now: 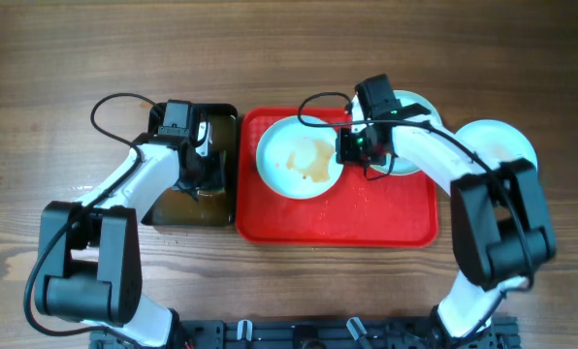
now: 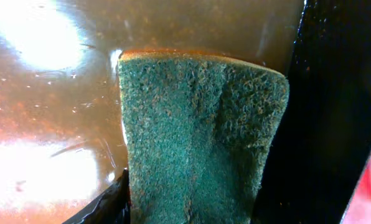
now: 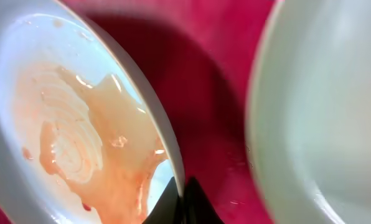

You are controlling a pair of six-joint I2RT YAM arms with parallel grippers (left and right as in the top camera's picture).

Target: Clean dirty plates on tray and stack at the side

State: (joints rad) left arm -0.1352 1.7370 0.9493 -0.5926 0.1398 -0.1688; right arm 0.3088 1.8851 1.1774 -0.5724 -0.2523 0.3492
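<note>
A dirty plate (image 1: 299, 157) with an orange-yellow smear lies on the left part of the red tray (image 1: 337, 218). My right gripper (image 1: 348, 146) is shut on its right rim; the right wrist view shows the fingertips (image 3: 184, 199) pinching the rim of this plate (image 3: 61, 124). A second plate (image 1: 405, 160) sits at the tray's right end, partly under my right arm, and shows in the right wrist view (image 3: 322, 106). A third plate (image 1: 497, 143) lies on the table right of the tray. My left gripper (image 1: 200, 170) is down in the black bin, part open around the green sponge (image 2: 198, 143).
The black bin (image 1: 221, 208) with brownish water (image 2: 42, 112) stands against the tray's left side. Its dark wall (image 2: 335, 112) is right of the sponge. Wooden table (image 1: 95, 58) surrounds everything.
</note>
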